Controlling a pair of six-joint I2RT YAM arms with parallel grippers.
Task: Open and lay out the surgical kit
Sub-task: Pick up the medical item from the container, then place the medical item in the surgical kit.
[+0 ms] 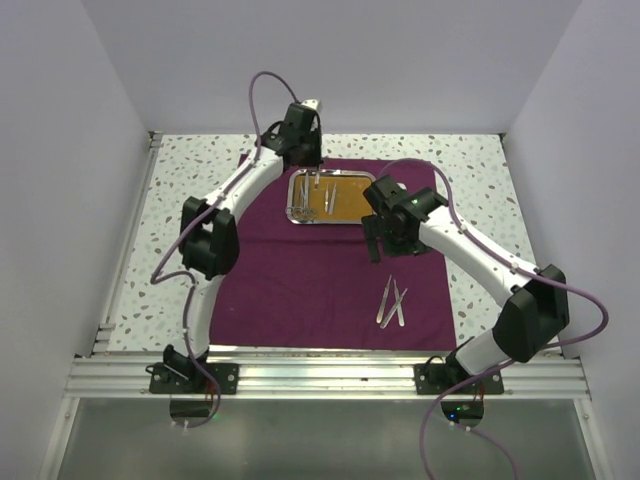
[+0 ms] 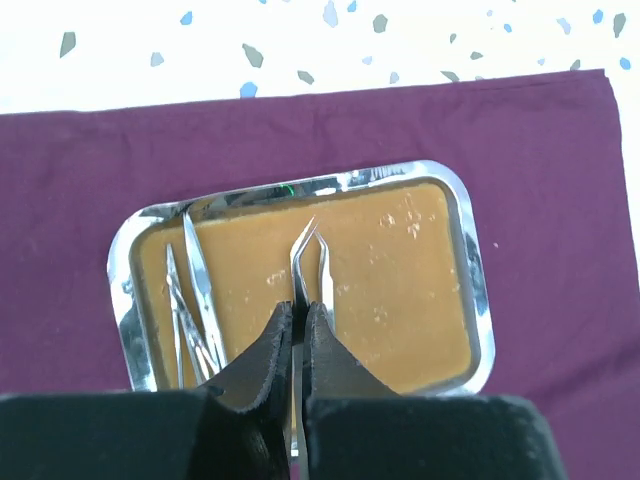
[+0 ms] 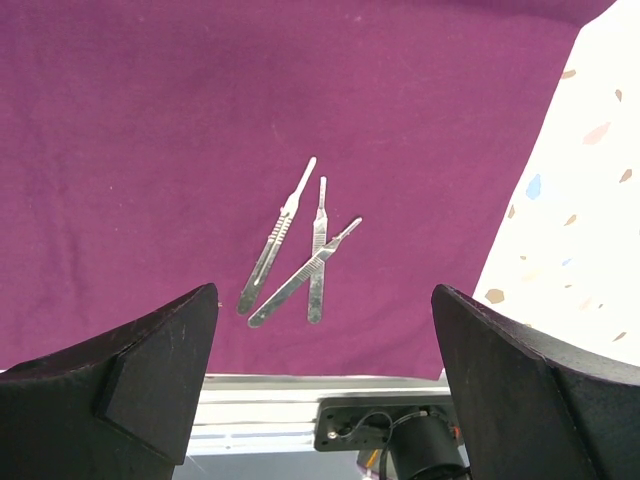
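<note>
1. The surgical kit sits mid-counter. Its dark purple cloth wrap point(image 1: 300, 290) is spread flat on the speckled counter point(image 1: 200, 160), and the small steel tray point(image 2: 478, 300), lined in orange-brown, rests on the far half of the cloth.
2. A pair of thin silver tweezers point(image 2: 312, 262) is held in the air above the tray. Their long axis runs near-to-far across the tray's short side, with the pointed tips toward the back wall.
3. The left gripper point(image 2: 298, 318) meets the tweezers at their near, blunt end, in line with that axis, and is much the nearer arm. Its fingers are pinched almost together on that end, gripping the tweezers.
4. A few more slim instruments point(image 2: 190, 310) lie bunched at the tray's left end, apart from the tweezers.
5. Three flat silver instruments point(image 3: 300, 250) lie fanned on the cloth toward the near right, well apart from the tray.
6. The right gripper point(image 3: 322, 290) hangs above the cloth between the tray and those three, fingers spread wide, holding nothing.
7. The tweezers are already clear of the tray rim, and the next move probably calls for letting them go.
</note>
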